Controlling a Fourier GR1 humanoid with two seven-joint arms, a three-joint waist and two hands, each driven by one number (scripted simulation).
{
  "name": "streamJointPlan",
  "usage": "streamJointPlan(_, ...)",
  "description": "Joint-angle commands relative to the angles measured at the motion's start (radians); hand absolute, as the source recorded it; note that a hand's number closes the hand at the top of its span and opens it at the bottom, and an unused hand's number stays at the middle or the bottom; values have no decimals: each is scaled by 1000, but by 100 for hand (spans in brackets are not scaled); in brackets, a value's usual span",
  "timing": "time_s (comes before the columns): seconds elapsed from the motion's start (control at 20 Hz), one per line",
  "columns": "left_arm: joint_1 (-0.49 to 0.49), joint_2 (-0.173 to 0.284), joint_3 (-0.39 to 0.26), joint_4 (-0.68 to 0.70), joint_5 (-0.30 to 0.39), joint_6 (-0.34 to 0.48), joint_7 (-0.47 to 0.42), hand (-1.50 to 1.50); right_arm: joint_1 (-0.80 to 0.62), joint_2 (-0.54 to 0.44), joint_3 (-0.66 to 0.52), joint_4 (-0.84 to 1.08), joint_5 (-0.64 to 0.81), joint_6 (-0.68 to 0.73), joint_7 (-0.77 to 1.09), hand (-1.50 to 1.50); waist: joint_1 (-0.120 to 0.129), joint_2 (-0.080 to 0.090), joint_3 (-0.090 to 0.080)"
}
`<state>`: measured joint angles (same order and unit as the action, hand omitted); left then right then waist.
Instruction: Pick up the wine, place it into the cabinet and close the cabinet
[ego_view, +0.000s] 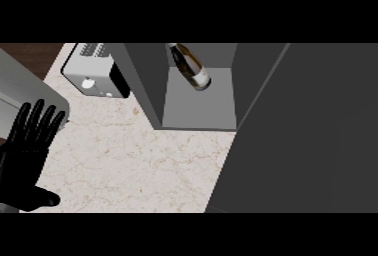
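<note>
The wine bottle (191, 67) stood inside the open cabinet (198, 107), on its grey floor toward the back, leaning a little so that its dark neck pointed up toward the view's top edge and its pale label faced outward. Nothing touched it. It lay well apart from the left hand (28, 150), up and far to that hand's right.

The cabinet's left wall rose as a grey panel beside the bottle, and its front lip met the counter (140, 165) below. A wide dark grey door (303, 135) filled the right side of the view, swung out over the counter and reaching down to the lower edge.

Left of the cabinet, up and to the right of the left hand, a toaster (92, 75) sat on the pale marbled counter, its slots showing at the top and a round knob on its face.

The left hand showed at the view's left edge, fingers straight and spread upward, thumb out to the lower right, holding nothing. The right hand did not show.
</note>
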<state>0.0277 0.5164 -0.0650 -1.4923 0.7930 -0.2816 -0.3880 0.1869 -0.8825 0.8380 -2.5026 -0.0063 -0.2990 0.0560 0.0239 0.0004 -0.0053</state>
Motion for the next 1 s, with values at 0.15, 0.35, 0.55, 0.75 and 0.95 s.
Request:
streamJointPlan(0.15,-41,35,47,49,46,-65,15,-150,-117,189,75,-119,-73,5,126,150,17,10,-3)
streamJointPlan(0.35,-27,40,39,48,24,-63,16,-150,-163,252,45,-70,-103,9,132,150,40,13,-3)
streamJointPlan(0.55,-43,69,56,55,49,-88,42,-150,-235,290,16,-50,-120,30,210,150,57,14,-5)
streamJointPlan(0.75,-57,60,58,85,59,-115,38,-150,-384,398,-24,83,-126,27,284,150,62,15,-4)
streamJointPlan(0.95,-69,62,68,112,48,-119,33,-150,-606,564,-77,231,-136,-3,396,150,56,12,-4)
